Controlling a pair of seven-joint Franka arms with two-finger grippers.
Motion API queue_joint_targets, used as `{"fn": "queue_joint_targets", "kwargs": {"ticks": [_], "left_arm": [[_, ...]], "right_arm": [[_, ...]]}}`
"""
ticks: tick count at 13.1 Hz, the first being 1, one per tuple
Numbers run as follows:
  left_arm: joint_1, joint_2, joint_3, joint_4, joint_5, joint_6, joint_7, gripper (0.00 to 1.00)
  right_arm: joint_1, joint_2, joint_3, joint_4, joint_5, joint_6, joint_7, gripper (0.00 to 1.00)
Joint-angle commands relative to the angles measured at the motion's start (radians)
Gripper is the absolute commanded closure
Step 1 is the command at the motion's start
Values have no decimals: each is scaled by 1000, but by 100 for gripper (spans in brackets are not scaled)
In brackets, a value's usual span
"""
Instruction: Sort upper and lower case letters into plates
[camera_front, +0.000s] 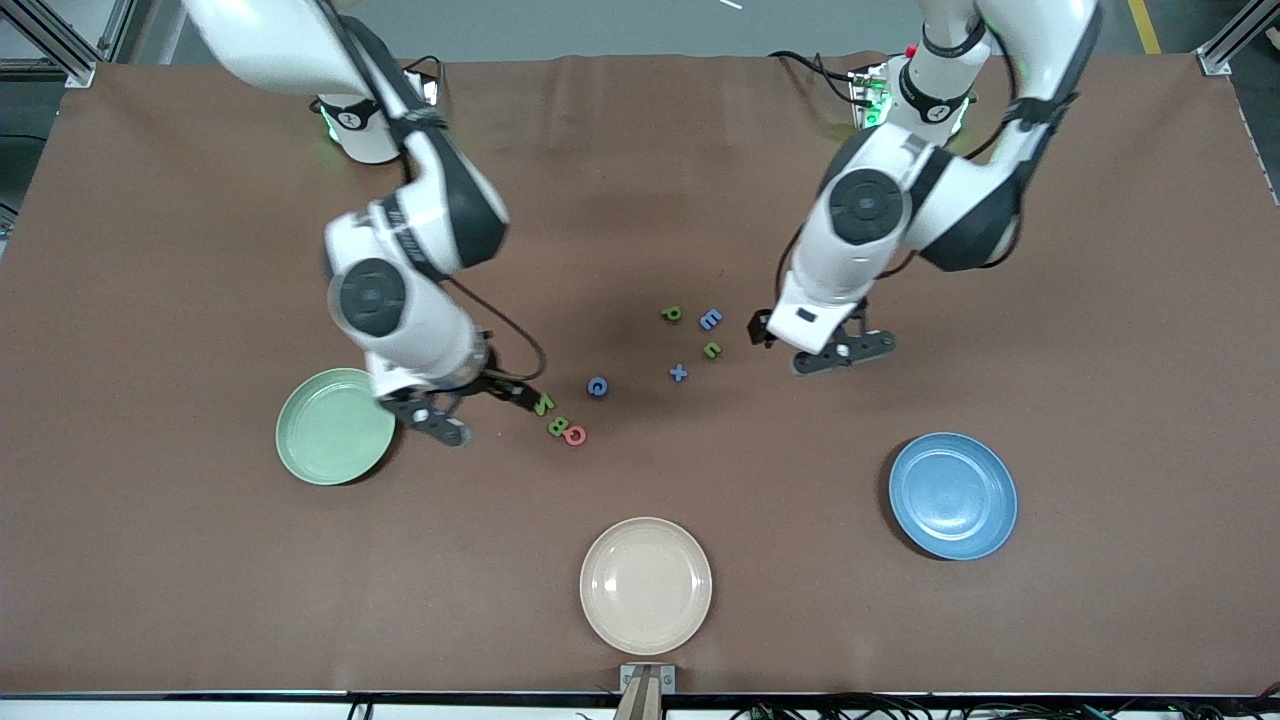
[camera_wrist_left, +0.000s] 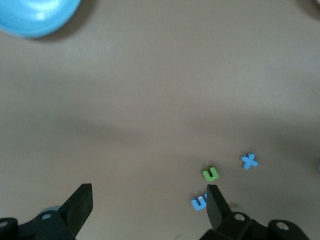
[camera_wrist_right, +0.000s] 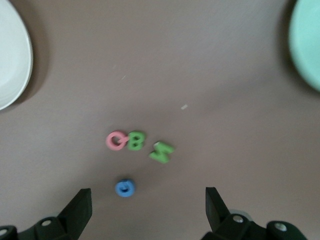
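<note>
Fingers on both grippers stand fully apart and hold nothing. Low in the frame you have the cream plate (camera_front: 646, 585), then the blue plate (camera_front: 953, 495) and mint plate (camera_front: 335, 426), all bare. Mid-frame, your right gripper (camera_front: 470, 405) hovers by the pink, green and blue letters (camera_front: 574, 435), probably lining up; your left gripper (camera_front: 815, 345) hangs beside the others.

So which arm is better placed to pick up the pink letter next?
Probably the right arm. Its open tool hangs beside the green plate, close to the pink letter. The left tool, also open, is over bare table near the blue m.
</note>
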Motion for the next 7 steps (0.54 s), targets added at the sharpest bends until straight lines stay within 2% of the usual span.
{"fn": "queue_joint_targets", "kwargs": {"ticks": [1,4,6,7], "left_arm": [[-52,81,3,0,40,88,-193,0],[-117,165,4,0,109,165,-372,0],[-126,217,3,8,201,203,-500,1],[-134,239,3,8,210,234,-543,4]], "right_arm": [[85,91,-19,6,-1,108,123,0],[130,174,-20,10,-90,183,235,0],[142,200,-20,9,-100,199,246,0],[153,209,-20,9,-100,200,247,0]]}}
